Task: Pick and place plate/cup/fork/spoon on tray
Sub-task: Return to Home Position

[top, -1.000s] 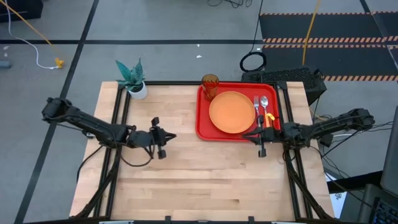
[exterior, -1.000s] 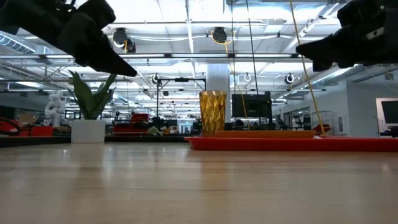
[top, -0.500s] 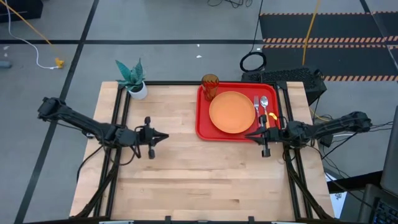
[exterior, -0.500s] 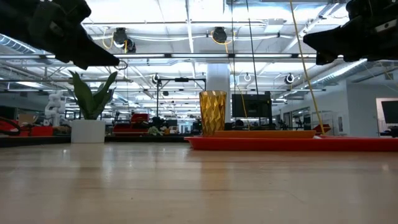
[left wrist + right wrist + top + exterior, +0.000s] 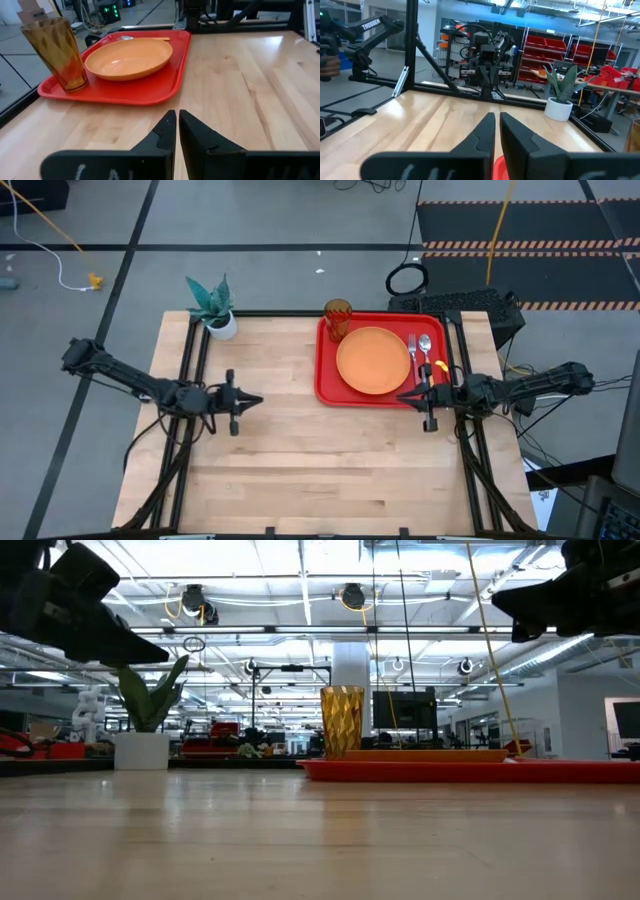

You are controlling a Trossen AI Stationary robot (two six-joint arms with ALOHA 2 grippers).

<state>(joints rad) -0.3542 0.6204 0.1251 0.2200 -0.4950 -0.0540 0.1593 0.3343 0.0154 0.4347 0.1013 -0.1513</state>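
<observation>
From overhead I take the far edge of the table (image 5: 300,470) as 12 o'clock. The tray (image 5: 325,380) lies at about 1 o'clock, against the far edge. The plate (image 5: 373,360) sits flat in its middle. The cup (image 5: 337,314) stands upright in the tray's 11 o'clock corner, just beside the plate. The fork (image 5: 412,350) and spoon (image 5: 427,352) lie side by side at the plate's 3 o'clock, inside the rim, tines and bowl toward 12. The spoon is at the fork's 3 o'clock. Their handle ends run under the right arm, so I see only part of them.

The left gripper (image 5: 255,400) hangs over bare wood at about 9 o'clock of the table's centre, pointing toward 3, well apart from the tray. In its wrist view the fingers (image 5: 167,131) are pressed nearly together with only a thin slit between them, holding nothing.

The right gripper (image 5: 402,396) hovers over the tray's 5 o'clock corner, pointing toward 9. Its fingers (image 5: 487,131) are likewise clenched on nothing.

In the low view both arms ride high above the tabletop. A potted plant (image 5: 222,325) stands at the table's 11 o'clock corner.
</observation>
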